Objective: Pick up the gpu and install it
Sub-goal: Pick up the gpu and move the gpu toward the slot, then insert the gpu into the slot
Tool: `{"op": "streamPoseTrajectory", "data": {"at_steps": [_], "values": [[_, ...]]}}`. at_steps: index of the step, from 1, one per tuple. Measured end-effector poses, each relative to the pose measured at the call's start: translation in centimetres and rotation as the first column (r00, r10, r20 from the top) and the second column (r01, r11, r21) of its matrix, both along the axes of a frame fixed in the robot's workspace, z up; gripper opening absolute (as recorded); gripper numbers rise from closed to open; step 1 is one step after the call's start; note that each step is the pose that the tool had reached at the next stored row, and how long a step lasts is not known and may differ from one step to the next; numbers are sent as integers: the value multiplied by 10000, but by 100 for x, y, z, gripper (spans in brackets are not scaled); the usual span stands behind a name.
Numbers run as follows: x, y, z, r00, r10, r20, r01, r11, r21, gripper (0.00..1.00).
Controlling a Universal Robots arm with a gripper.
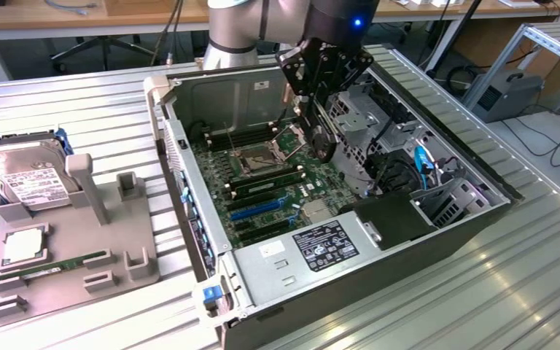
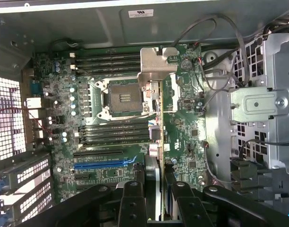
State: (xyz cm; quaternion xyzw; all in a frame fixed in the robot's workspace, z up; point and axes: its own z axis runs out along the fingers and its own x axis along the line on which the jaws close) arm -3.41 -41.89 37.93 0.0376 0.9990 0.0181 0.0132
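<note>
Sitting at the exterior view's left on the slatted metal surface (image 1: 85,109), a grey holder (image 1: 66,281) carries a hard drive (image 1: 27,179) and a green memory stick (image 1: 52,266). Mid-frame lies the open computer case (image 1: 378,284), its motherboard (image 1: 260,193) exposed. Over that board, at upper centre, the pincer (image 1: 311,102) is clamped on the gpu (image 1: 321,142), which hangs edge-on beside the CPU socket (image 1: 257,157).

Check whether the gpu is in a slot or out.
Out. The fingers hold the gpu above the board; the blue slot is bare.
</note>
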Motion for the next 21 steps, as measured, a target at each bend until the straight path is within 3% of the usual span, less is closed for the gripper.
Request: {"op": "streamPoseTrajectory", "data": {"at_steps": [13,15,17,19,21], "values": [[0,0,0,9998,213,0,-213,9998,1,27],[0,0,0,9956,936,0,-936,9956,0,27],[0,0,-1,9845,1751,0,-1751,9845,1,27],[0,0,-4,9650,2624,0,-2624,9650,0,27],[2,0,-9,9314,3639,0,-3639,9314,0,27]]}}
